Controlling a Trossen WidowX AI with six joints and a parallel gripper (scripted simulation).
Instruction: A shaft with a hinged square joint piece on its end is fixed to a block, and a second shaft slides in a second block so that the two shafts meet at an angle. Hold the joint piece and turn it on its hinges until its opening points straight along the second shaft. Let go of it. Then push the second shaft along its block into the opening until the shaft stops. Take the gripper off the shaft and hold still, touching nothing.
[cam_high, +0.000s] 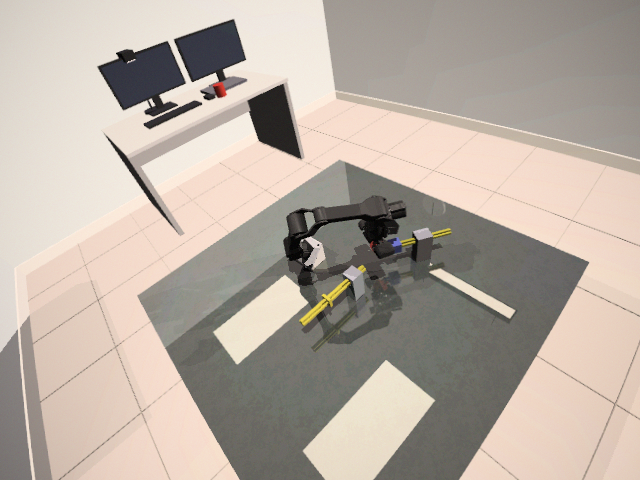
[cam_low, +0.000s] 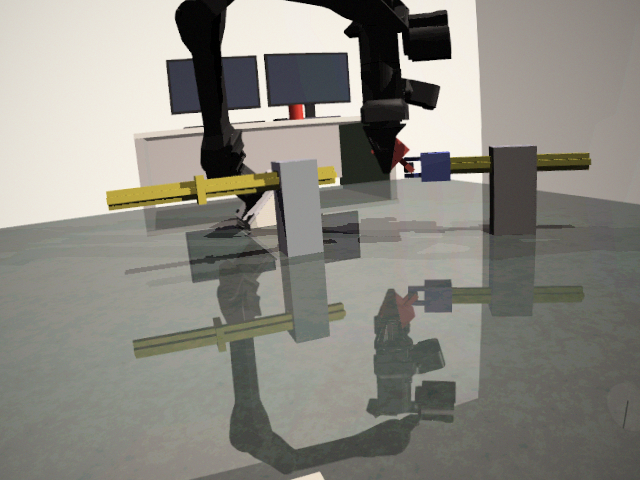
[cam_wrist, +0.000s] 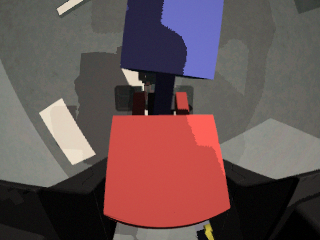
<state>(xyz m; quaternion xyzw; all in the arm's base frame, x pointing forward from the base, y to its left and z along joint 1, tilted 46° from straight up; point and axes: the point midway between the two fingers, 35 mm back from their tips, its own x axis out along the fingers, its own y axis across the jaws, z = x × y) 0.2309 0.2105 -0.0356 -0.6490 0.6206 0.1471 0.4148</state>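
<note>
My gripper (cam_high: 381, 250) (cam_low: 386, 166) (cam_wrist: 159, 154) is shut on the red joint piece (cam_low: 401, 152) (cam_wrist: 162, 160), one finger on each side. The piece stands tilted on its hinge at the blue fork piece (cam_high: 396, 244) (cam_low: 435, 166) (cam_wrist: 197, 40). The first yellow shaft (cam_high: 442, 233) (cam_low: 563, 161) runs from the fork through its block (cam_high: 422, 246) (cam_low: 512, 191). The second yellow shaft (cam_high: 338, 290) (cam_low: 149, 193) lies through the other block (cam_high: 356, 285) (cam_low: 300, 206), its near end apart from the joint piece. The piece's opening is hidden; its exact direction cannot be told.
A collar (cam_high: 327, 299) (cam_low: 200, 189) stands out from the second shaft, away from its block. The second block stands between the arm's base and the exterior view. Flat cream panels (cam_high: 261, 320) (cam_wrist: 67, 132) lie on the dark floor mat (cam_high: 248, 408). A desk (cam_high: 206, 116) stands behind.
</note>
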